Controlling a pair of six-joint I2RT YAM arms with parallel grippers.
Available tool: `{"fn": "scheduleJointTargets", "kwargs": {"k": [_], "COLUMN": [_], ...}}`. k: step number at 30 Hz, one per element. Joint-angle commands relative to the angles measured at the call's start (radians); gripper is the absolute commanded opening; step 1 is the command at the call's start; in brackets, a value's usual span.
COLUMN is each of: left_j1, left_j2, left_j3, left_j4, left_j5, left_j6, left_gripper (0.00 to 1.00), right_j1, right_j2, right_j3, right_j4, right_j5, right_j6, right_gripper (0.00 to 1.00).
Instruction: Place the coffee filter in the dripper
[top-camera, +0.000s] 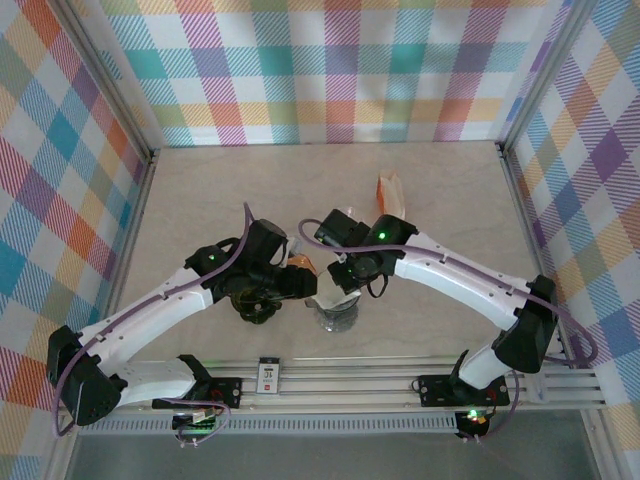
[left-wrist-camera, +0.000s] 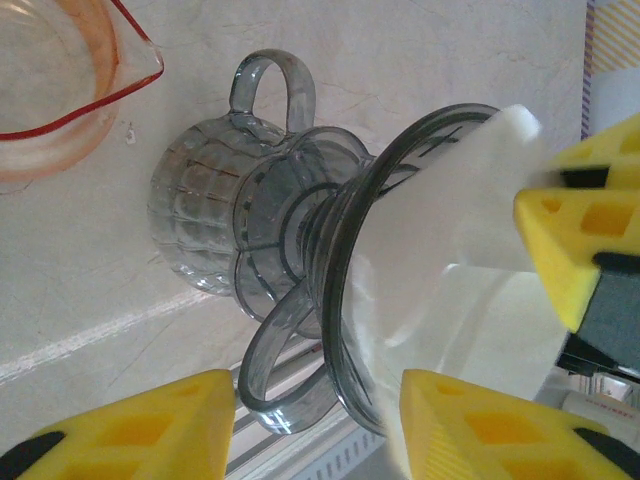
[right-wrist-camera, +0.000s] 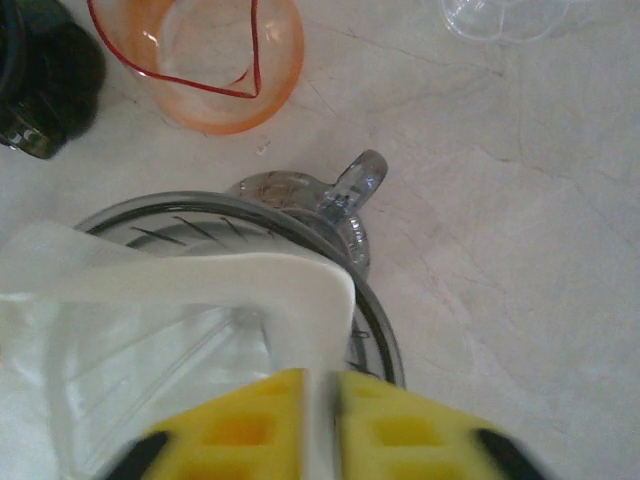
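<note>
A smoky grey dripper (left-wrist-camera: 345, 300) sits on a ribbed glass server (left-wrist-camera: 195, 220). In the top view they stand at the middle front (top-camera: 337, 318), where both arms meet. The white coffee filter (left-wrist-camera: 440, 230) lies inside the dripper, its upper edge standing above the rim. My right gripper (right-wrist-camera: 322, 385) pinches that edge of the filter (right-wrist-camera: 250, 285) just over the dripper rim (right-wrist-camera: 385, 340); its yellow fingers (left-wrist-camera: 570, 250) show in the left wrist view. My left gripper (left-wrist-camera: 315, 400) is open, its pads astride the dripper's handle and rim.
An orange-tinted clear jug (right-wrist-camera: 200, 60) stands just behind the server, also in the left wrist view (left-wrist-camera: 60, 80). A dark round object (right-wrist-camera: 40, 90) is to its left and a clear glass (right-wrist-camera: 500, 15) behind it, a little to the right. An orange-and-white packet (top-camera: 390, 195) lies further back.
</note>
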Motion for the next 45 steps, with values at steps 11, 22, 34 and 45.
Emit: {"fn": "scheduleJointTargets", "kwargs": {"k": [11,22,34,45], "left_j1": [-0.014,-0.014,-0.013,-0.014], "left_j2": [0.004,0.008,0.009,0.019], "left_j3": [-0.018,-0.029,-0.03,-0.033], "left_j4": [0.013,0.017,0.016,0.03], "left_j5": [0.009,0.002,-0.003,0.003], "left_j6": [-0.006,-0.006,-0.007,-0.01], "left_gripper": [0.45,0.45,0.45,0.45], "right_j1": [0.008,0.011,-0.011,-0.017], "right_j2": [-0.054,-0.112,-0.025,0.0], "right_j3": [-0.088,-0.185,-0.145,-0.238], "right_j4": [0.027,0.081,0.105,0.171], "right_j5": [0.038,0.022,0.028,0.031], "right_j6": [0.071,0.088,0.075,0.084], "right_gripper": [0.73,0.76,0.86,0.86]}}
